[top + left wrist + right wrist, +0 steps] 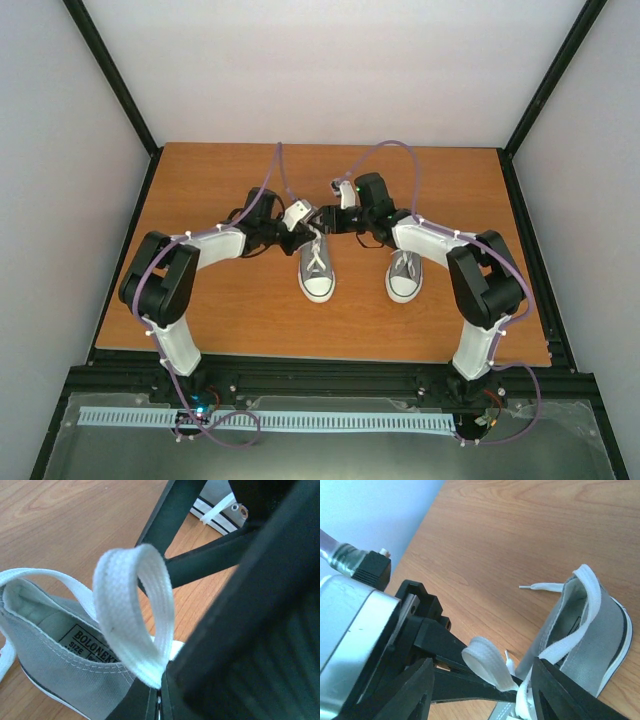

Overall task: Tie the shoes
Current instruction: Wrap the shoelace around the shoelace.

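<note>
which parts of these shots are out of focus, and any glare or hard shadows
Top external: evenly lit, sharp, only faint shadows on the table. Left wrist: the lace loop is crisp, the right gripper beside it a dark blur, the far shoe soft. Right wrist: the right gripper is blurred and dark, the near shoe clearer. No strong glare anywhere.

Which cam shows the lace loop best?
Left wrist: the lace loop fills the frame, weave sharp, its base pinched in the left jaws. Right wrist shows it smaller, between the open right jaws. Top external: too small to make out.
</note>
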Robot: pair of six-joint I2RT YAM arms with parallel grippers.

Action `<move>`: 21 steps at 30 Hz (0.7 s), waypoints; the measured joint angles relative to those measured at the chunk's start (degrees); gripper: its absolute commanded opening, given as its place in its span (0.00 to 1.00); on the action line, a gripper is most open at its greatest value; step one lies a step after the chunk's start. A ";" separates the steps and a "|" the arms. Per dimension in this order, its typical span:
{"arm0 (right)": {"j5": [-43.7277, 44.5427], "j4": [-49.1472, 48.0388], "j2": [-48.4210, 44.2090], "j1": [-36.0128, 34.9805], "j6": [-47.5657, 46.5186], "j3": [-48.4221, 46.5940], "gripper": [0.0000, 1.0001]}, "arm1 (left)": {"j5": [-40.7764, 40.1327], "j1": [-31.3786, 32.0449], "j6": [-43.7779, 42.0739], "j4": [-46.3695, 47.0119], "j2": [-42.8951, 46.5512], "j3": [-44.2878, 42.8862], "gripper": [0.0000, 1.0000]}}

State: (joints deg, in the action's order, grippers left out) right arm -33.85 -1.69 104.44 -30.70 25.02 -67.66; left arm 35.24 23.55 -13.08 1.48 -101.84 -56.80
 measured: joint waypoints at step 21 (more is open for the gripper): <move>5.25 -5.27 1.33 -2.45 3.98 0.00 0.22 | 0.35 -0.31 0.04 -1.14 -0.22 -0.09 0.01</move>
State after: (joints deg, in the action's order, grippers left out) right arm -28.60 -6.96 105.78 -33.15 28.99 -67.66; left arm 35.59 23.24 -13.04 0.34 -102.06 -56.88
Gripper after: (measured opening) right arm 0.299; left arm 0.026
